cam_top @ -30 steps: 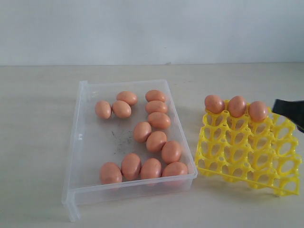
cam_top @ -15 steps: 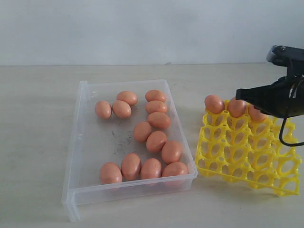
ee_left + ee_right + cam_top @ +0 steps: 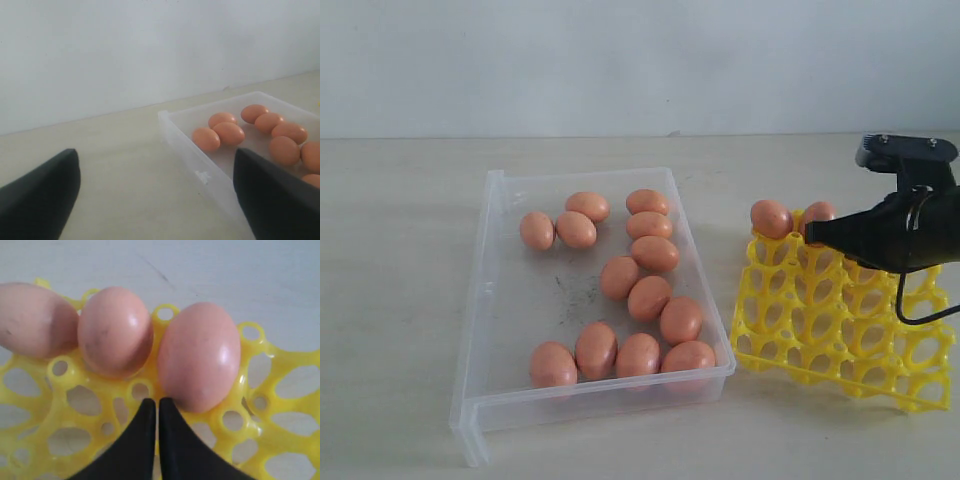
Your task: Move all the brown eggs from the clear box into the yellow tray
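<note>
Right fingers [image 3: 142, 440] closed, empty, over 12 o'clock egg row [image 3: 115, 330] of yellow tray [image 3: 840, 385]. Left fingers [image 3: 40, 200] wide open. Thirteen eggs [image 3: 649, 297] in box [image 3: 480, 290].

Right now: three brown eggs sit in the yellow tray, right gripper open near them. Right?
No. The right gripper is shut, not open; the right wrist view shows its jaws together. Three brown eggs do sit in the yellow tray.

Thirteen brown eggs [image 3: 619, 277] loose in clear box [image 3: 535, 300], three seated along yellow tray [image 3: 820, 347] edge row
</note>
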